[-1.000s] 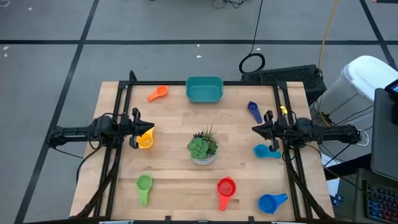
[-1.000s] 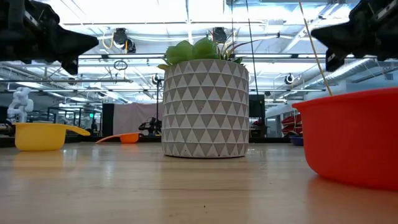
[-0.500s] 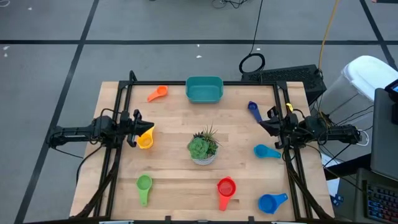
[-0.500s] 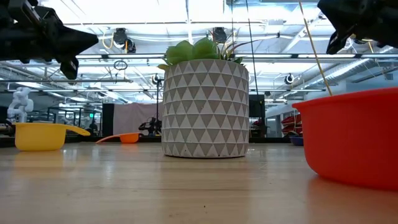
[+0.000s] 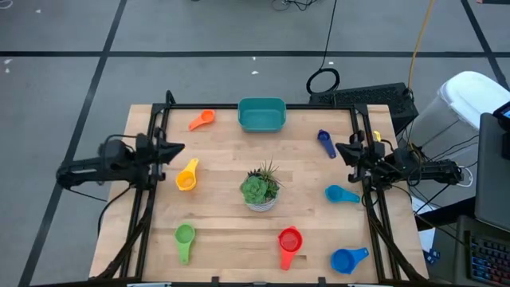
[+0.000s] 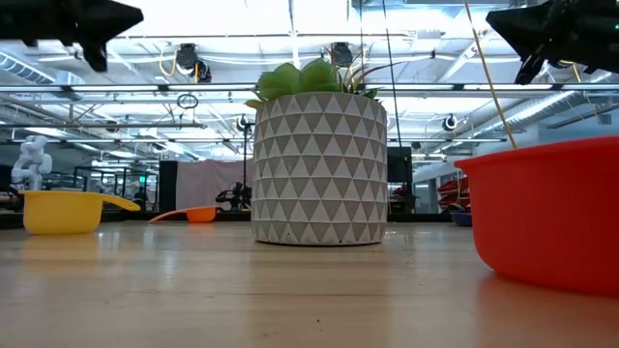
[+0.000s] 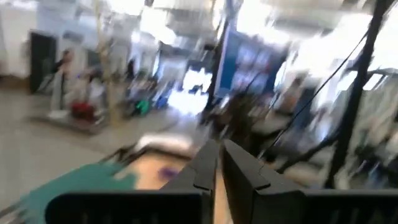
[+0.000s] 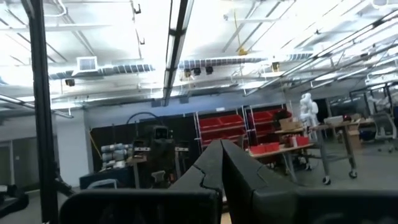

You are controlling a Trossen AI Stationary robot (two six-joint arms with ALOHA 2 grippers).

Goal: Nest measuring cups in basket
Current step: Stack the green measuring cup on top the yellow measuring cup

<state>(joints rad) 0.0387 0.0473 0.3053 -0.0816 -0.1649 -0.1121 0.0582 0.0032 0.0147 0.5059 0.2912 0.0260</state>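
Seven measuring cups lie apart on the table: orange [image 5: 202,120], yellow [image 5: 186,175], green [image 5: 185,237], red [image 5: 289,241], blue [image 5: 348,259], light blue [image 5: 341,194] and dark blue [image 5: 326,142]. The teal basket [image 5: 262,114] stands at the far edge with nothing in it. My left gripper [image 5: 173,149] hangs shut above the table's left side, beyond the yellow cup. My right gripper [image 5: 343,150] hangs shut over the right side, between the dark blue and light blue cups. In the wrist views the left fingers [image 7: 219,168] [image 8: 221,163] point about level into the room, the right ones tip above level.
A green succulent in a white patterned pot [image 5: 260,189] stands at the table's middle, between the two arms. In the low view the pot [image 6: 319,169] and the red cup [image 6: 551,213] fill the foreground. Black frame rails run along both table sides.
My left gripper has risen and drawn back toward the table's left and far edge, away from the yellow cup, tipping up to level. My right gripper has shifted toward the far edge and lifted a little. No cup has moved.
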